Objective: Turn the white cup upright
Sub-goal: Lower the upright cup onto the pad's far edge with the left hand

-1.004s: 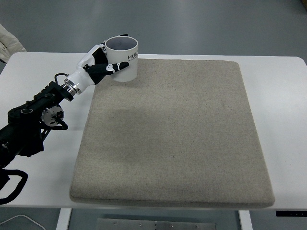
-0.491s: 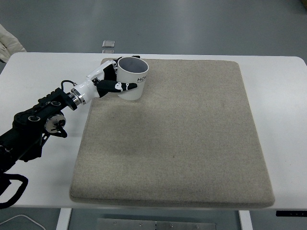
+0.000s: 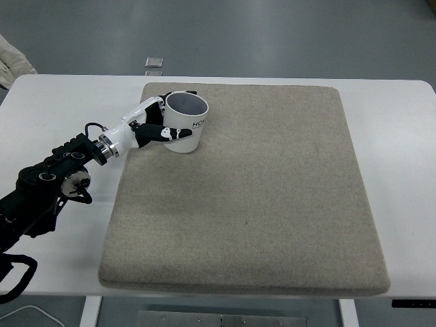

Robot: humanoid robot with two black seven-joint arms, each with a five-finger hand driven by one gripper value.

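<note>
Gripping white cup (image 3: 185, 124), left hand (image 3: 151, 126) wrapped round, mouth up

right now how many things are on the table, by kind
cup: 1, white, mouth up, held by the left hand
mat: 1, grey-beige
table itself is white and carries both
total: 2 things on the table

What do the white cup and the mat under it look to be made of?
White cup: looks like glazed ceramic or hard plastic, given its smooth white wall, dark print and thick rim; which one I can't tell. Mat: seems felt or woven fabric, grey-beige with a matte, speckled, fuzzy surface and soft rounded edges. The left hand grips the cup.
</note>
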